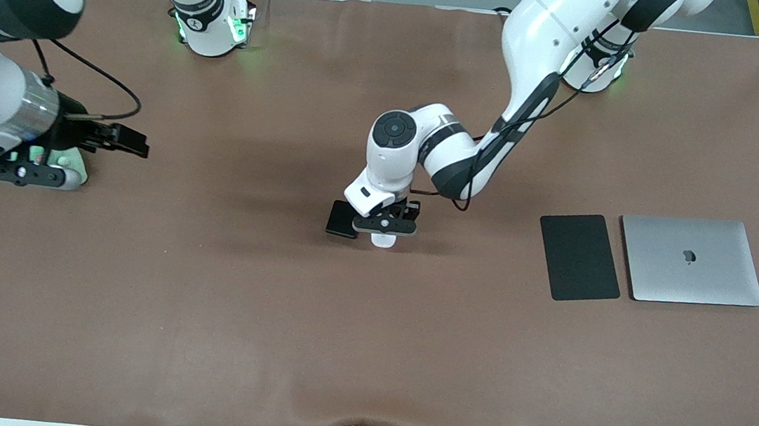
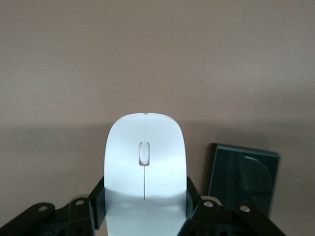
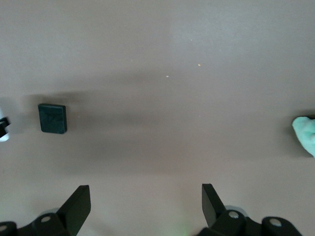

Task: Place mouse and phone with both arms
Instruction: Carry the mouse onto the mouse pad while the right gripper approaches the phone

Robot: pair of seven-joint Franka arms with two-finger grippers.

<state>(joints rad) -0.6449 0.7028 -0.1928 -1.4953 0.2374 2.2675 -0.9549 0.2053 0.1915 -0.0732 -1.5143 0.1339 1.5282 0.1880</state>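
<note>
From the front view, my left gripper is a little above the middle of the brown table, straddling the small white glossy oval mouse, of which only a sliver shows under my fingers. The small black rounded-corner phone slab lies just beside the mouse, toward the right arm's end of the table. The flat matt black rectangular pad and the closed silver laptop sit side by side toward the left arm's end. My right gripper waits over its own end of the table, above a pale green object I cannot identify. In the left wrist view, the mouse fills the gap between my black fingers, which stand against its two sides; I judge this a pinch on the mouse, already lifted, though whether it is fully squeezed I cannot say. The phone lies close alongside, so I should rise straight up and avoid dragging sideways into it, since glossy plastic may slip. In the right wrist view, my right fingers are spread wide with nothing between them, and the phone lies well ahead on bare table, with the green object at the edge.
</note>
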